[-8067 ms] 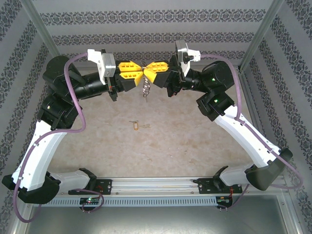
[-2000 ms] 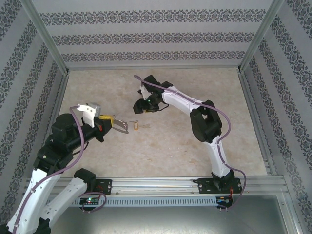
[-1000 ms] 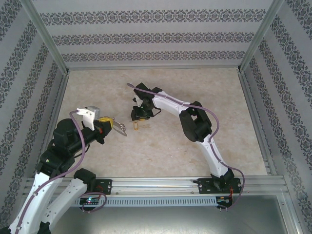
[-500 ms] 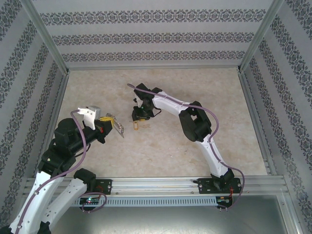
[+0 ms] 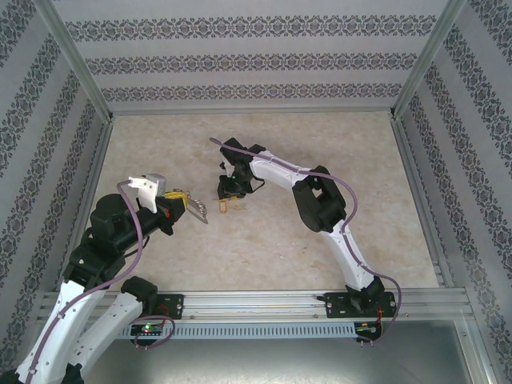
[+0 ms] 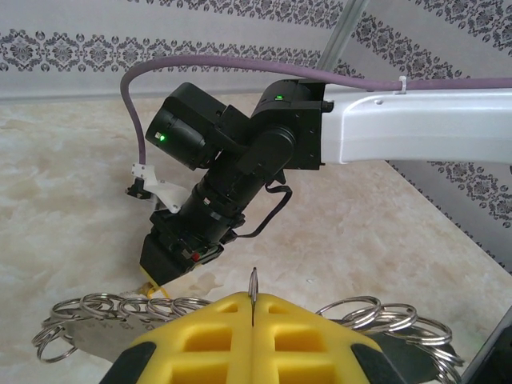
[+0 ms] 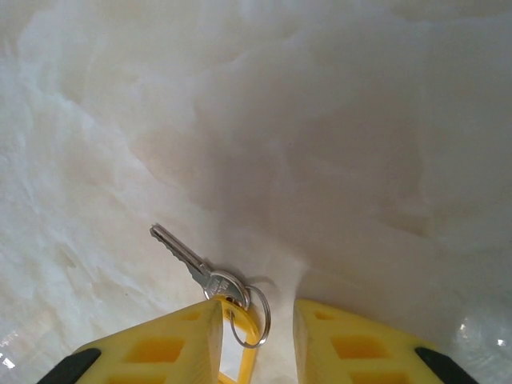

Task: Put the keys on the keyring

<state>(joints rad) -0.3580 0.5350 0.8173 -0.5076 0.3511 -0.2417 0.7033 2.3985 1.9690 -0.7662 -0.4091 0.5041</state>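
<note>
My left gripper (image 6: 253,298) is shut on the keyring (image 6: 253,280), whose thin wire edge pokes up between the yellow fingers. Several small split rings (image 6: 104,306) are strung along it on both sides. From above, the rings (image 5: 198,211) hang as a silvery bunch at the left gripper (image 5: 182,203). My right gripper (image 7: 256,310) stands open, low over the table, above a single loose key (image 7: 182,256) with a small ring (image 7: 261,318) and a yellow tag (image 7: 242,340). The ring and tag lie between the jaws, close to the left finger (image 7: 160,346).
The right gripper (image 5: 226,189) points down at the yellow tag (image 5: 223,206) mid-table, a short way right of the left gripper. Patterned walls and metal posts enclose the marbled table (image 5: 264,248). The right wrist and forearm (image 6: 240,172) loom just ahead of the left gripper.
Eight seconds ago both arms were raised together at the back. Two seconds ago the right gripper came down over the yellow tag. Over the last second hardly anything has shifted.
</note>
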